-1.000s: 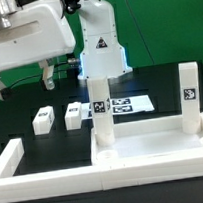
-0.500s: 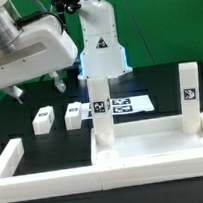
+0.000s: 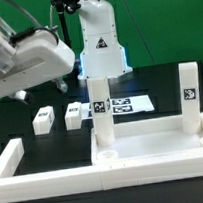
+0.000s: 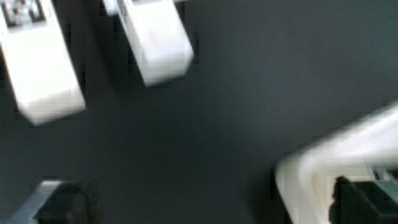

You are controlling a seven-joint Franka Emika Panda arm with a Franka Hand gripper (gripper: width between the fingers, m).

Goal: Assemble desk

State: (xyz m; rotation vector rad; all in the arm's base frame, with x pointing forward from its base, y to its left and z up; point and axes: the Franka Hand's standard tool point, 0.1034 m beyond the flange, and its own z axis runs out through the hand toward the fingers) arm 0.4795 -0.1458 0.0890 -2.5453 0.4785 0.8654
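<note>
The white desk top [image 3: 154, 145] lies at the front right of the exterior view with its raised rim up. Two tagged legs stand in its sockets, one [image 3: 99, 112] at the far left corner and one [image 3: 188, 88] at the far right. Two loose legs [image 3: 43, 118] [image 3: 74, 114] lie on the black table. My gripper [image 3: 42, 90] hangs above and just behind them, open and empty. In the wrist view the two loose legs [image 4: 45, 70] [image 4: 157, 40] show blurred beyond the open gripper [image 4: 217, 205]. A blurred white part [image 4: 338, 150] sits by one fingertip [image 4: 370, 200].
The long white fence bars [image 3: 42, 178] run along the front and up the exterior view's left [image 3: 12, 156]. The marker board [image 3: 133, 104] lies flat behind the desk top. The arm's base [image 3: 100, 49] stands at the back.
My gripper has dropped a little and shifted toward the exterior view's right, and the arm has swung closer to the camera. The legs and the desk top have not moved.
</note>
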